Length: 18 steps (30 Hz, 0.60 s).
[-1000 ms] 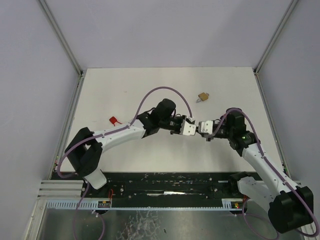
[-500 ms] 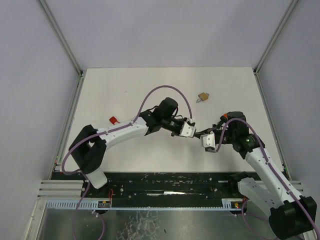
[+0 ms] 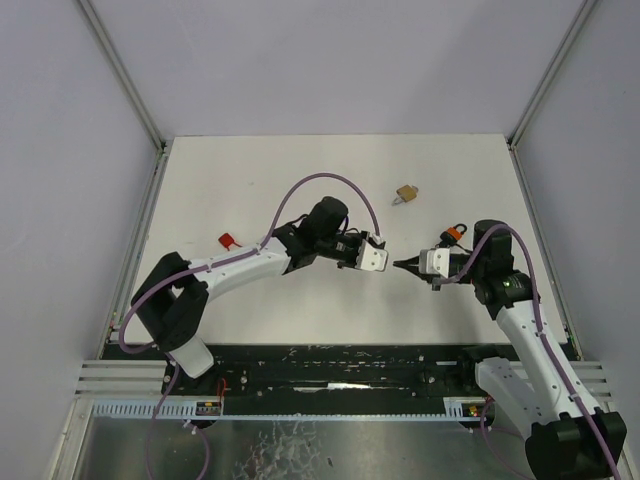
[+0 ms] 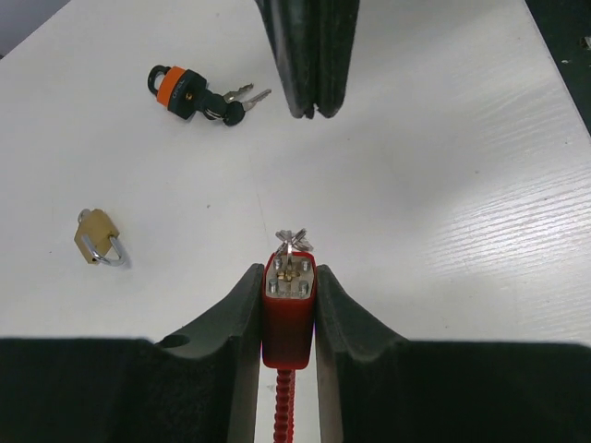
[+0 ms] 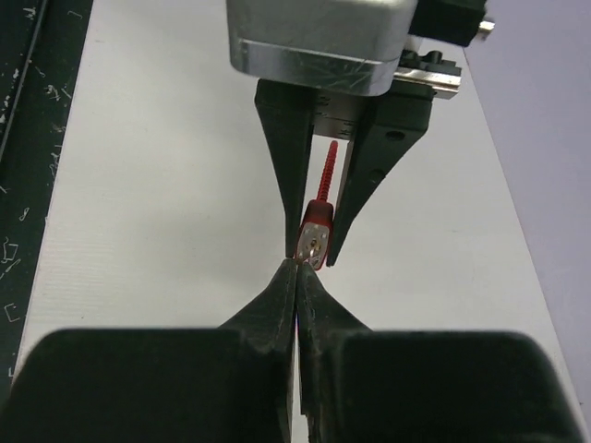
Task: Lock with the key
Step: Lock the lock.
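One small red rectangular padlock (image 4: pixel 289 318) is what this is all about. It's up off the white table (image 4: pixel 443 185) around the middle, pinched by the left gripper (image 4: pixel 289 275), which is clamped on its sides with the silver end face pointing toward the other arm. A red ribbed cord (image 4: pixel 284 406) runs from the back of the lock between the fingers toward the wrist. Sticking out of the end face is a little silvery metal bit (image 4: pixel 294 242) that I'd guess is the key sitting in the keyhole, though it's too small to be sure. The right gripper (image 5: pixel 296 277) is lined up nose-to-nose with the lock, jaws pressed fully together with nothing I can see between them. In the top view and the left wrist view its tip is apart from the lock, not touching. So my read is that the lock is picked up and presented and the key is probably in. I can't tell whether it's been turned, and with the right jaws not on the key, the actual turn looks like what's left. Further out on the table there's an orange-and-black padlock with keys hanging off it (image 4: pixel 185 90) and a brass padlock (image 4: pixel 97 238) lying apart from it. Way off on the left side is a small red thing (image 3: pixel 229 240) I can't make out.
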Motion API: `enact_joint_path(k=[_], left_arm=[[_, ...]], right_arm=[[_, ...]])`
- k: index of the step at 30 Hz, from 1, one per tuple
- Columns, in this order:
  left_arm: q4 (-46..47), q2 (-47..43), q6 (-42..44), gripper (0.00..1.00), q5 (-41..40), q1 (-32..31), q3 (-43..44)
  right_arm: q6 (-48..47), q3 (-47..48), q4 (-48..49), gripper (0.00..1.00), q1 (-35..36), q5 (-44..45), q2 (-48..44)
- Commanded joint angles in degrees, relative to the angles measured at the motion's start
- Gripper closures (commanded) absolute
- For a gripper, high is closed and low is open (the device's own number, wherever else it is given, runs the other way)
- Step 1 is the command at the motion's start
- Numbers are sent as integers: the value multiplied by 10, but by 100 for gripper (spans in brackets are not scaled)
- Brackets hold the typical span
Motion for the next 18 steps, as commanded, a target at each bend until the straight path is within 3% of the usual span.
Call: enact_joint_path(k=[1,3,6,11,18], left_arm=[[32,-13,-5,100,-21,-3,-4],[38,-16,-5,100,-19,-3,-8],[41,-18,-7,100,-15,-4,-9],[42,-17,-8,100,-3,-4,-7],[40,-13,-11,100,4,-4,-3]], right_arm=[[116,-13,94,86,-3,-28,1],[182,-46,171,70,-3,-41,8],[334,-106,349,61,-2,-31,21],[297,-105,347,60,17,-7,48],[376,-124,454,63,34,11,60]])
